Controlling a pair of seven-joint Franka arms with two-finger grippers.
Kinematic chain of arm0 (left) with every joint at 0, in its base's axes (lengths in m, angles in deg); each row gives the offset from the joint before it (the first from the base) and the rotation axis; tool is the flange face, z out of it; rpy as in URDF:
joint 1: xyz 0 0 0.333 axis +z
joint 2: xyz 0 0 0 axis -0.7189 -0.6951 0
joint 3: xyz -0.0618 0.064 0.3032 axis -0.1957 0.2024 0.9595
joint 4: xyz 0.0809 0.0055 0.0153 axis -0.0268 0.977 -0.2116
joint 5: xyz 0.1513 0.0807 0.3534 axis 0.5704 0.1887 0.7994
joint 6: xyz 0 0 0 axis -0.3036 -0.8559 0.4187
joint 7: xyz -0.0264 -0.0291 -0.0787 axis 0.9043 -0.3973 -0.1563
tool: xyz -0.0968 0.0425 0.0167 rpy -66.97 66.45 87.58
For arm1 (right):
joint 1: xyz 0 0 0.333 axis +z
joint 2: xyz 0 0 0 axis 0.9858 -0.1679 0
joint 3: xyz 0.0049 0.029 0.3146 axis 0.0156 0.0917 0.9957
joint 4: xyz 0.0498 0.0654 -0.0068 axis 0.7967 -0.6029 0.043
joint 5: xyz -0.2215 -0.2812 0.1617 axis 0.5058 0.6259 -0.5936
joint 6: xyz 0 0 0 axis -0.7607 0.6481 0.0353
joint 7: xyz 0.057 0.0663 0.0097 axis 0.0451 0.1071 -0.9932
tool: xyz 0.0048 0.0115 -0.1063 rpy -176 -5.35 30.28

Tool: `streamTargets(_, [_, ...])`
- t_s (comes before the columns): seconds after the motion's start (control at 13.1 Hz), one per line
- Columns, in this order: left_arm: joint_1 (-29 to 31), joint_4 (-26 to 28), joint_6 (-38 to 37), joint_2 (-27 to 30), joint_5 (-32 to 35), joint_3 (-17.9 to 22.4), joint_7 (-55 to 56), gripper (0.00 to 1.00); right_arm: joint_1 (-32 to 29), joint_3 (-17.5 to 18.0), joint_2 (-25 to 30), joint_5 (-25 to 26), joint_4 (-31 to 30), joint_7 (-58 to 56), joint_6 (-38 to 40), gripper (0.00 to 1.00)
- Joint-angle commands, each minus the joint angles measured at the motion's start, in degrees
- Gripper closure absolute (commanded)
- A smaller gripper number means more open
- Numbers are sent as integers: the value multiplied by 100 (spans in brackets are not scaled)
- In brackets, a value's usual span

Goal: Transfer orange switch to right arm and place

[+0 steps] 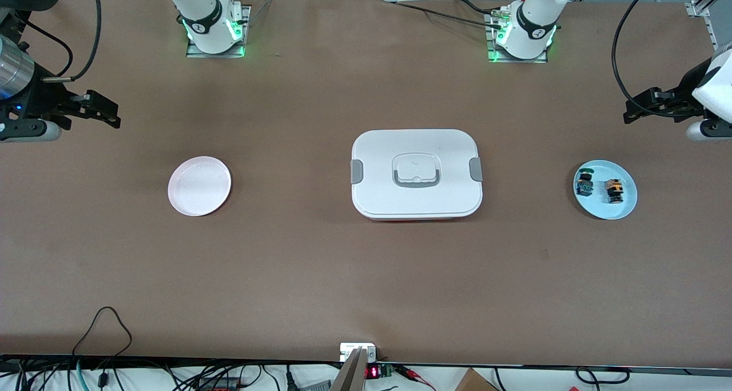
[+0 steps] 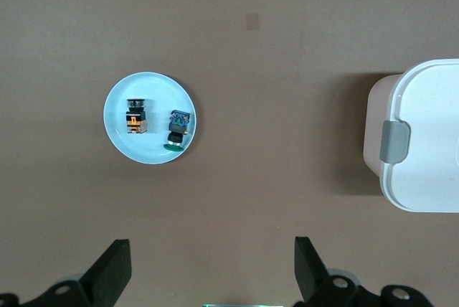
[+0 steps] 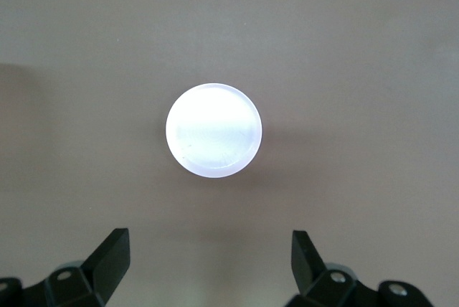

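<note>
The orange switch [image 1: 614, 191] [image 2: 136, 117] lies on a light blue plate [image 1: 599, 206] [image 2: 153, 93] at the left arm's end of the table. A second small switch with a green cap [image 1: 585, 183] [image 2: 176, 130] lies beside it on the same plate. My left gripper [image 1: 631, 115] [image 2: 213, 249] hangs open and empty over bare table next to that plate, well apart from both switches. At the right arm's end, my right gripper [image 1: 112, 116] [image 3: 210, 242] also hangs open and empty, over bare table beside a pale pink plate [image 1: 199, 186] [image 3: 214, 130] with nothing on it.
A white lidded box [image 1: 416, 174] [image 2: 423, 135] with grey clips and a recessed handle stands mid-table between the two plates. Cables and small electronics [image 1: 372, 371] run along the table edge nearest the front camera.
</note>
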Motion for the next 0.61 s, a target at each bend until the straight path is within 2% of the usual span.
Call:
streamTargets(0.0, [23,-50,-10,22,108,-20,-162,0,47,-1,2,78,-38,1,8,0])
streamTargets(0.53, [41,-393,-63,-268,152,-11,-433,0,47,-1,37,78,-74,10,9,0])
